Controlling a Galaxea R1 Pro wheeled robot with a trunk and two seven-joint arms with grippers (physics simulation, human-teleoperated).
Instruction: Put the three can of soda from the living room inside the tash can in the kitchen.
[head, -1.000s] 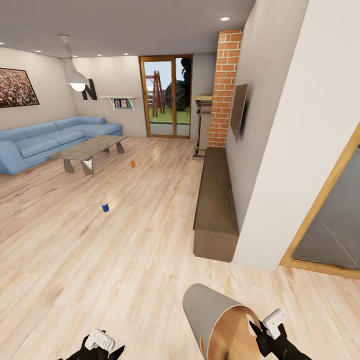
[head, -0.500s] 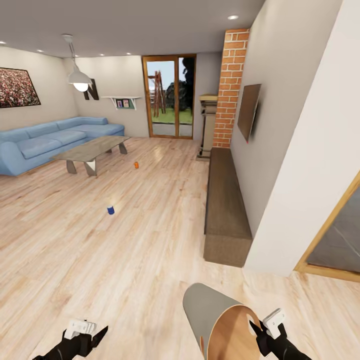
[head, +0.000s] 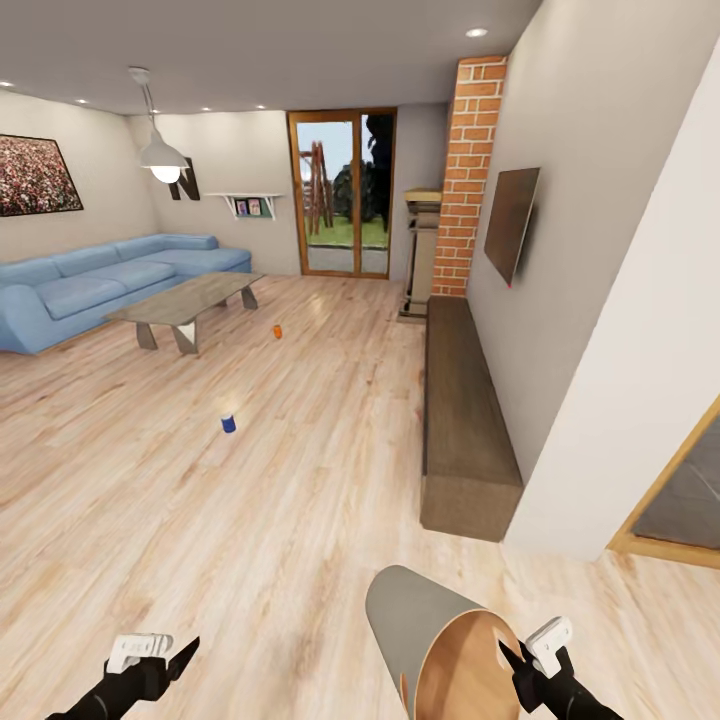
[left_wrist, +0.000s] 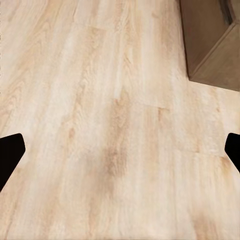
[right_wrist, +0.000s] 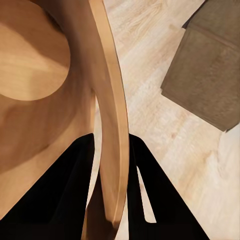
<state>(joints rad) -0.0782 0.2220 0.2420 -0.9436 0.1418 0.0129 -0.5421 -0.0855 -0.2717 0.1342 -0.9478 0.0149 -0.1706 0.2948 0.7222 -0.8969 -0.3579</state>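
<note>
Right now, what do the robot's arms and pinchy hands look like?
Both arms are black. The left gripper and right gripper each have black, pointed, wedge-shaped fingers with a white blocky piece on top. No cables or markings show.

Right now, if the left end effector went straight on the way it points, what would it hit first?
Most likely the bare wood-plank floor: the left end effector is open, nothing between its fingers. The dark low cabinet sits off to one side of that line, though depth is unclear.
</note>
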